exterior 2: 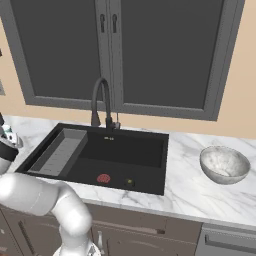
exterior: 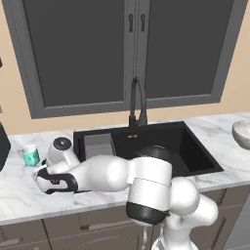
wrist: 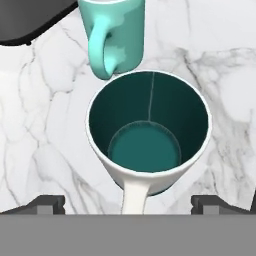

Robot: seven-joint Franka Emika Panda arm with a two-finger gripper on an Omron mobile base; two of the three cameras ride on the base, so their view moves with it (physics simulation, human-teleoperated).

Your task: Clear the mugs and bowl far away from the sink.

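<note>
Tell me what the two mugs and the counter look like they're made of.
Turquoise mug: likely glazed ceramic, smooth and evenly coloured. White mug with teal inside: also ceramic-looking, thin pale rim, matte finish. Counter: polished marble or imitation, white with grey veining.

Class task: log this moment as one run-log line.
gripper: open, above white mug | turquoise mug: counter left of sink, just beyond | bowl: right of sink, untouched

The turquoise mug [wrist: 117, 35] stands just beyond the teal-lined mug [wrist: 148, 131], with bare marble either side.
</note>
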